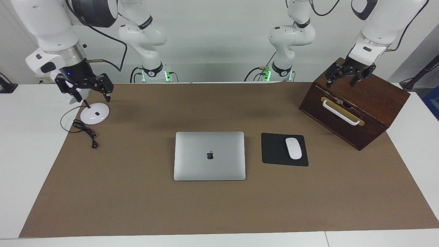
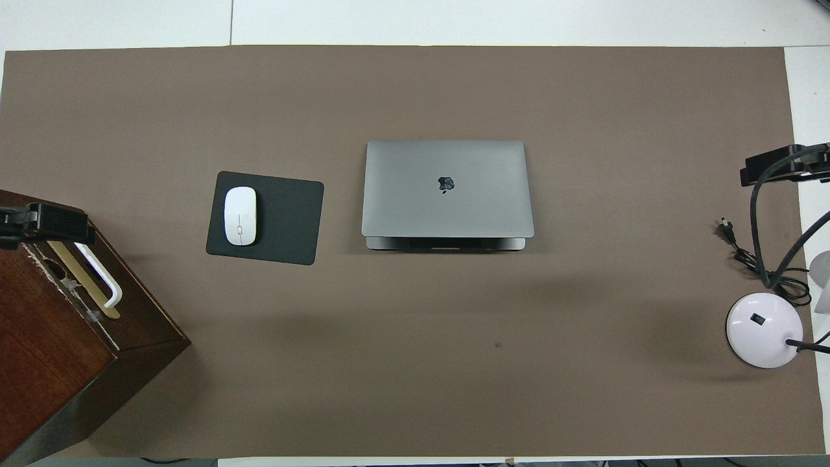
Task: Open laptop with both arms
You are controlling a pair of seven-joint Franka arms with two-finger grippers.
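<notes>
Laptop (image 1: 209, 155) shut, flat at centre of facing view on the brown mat (image 1: 137, 192), logo up; overhead view shows it centre-frame too, with the edge toward the robots showing a thin dark gap under the lid, probably the opening side. Nothing touching it yet, task not begun. Left gripper (image 1: 349, 79) parked at upper right of facing view, over the top of the wooden box (image 1: 374, 113), fingers spread wide, holding nothing. Right gripper (image 1: 84, 92) at upper left, over the white lamp base (image 1: 95, 113) and its black cable (image 1: 84, 129), fingers apart, empty too. Both hang well apart from the laptop, likely a rest pose that keeps the middle free. Black mouse pad (image 1: 277, 150) with white mouse (image 1: 293, 148) just beside the laptop, toward the left arm's end; worth avoiding on approach. Two arms presumably because a thin base lifts with the lid: one to pin the base, one to raise the lid.
</notes>
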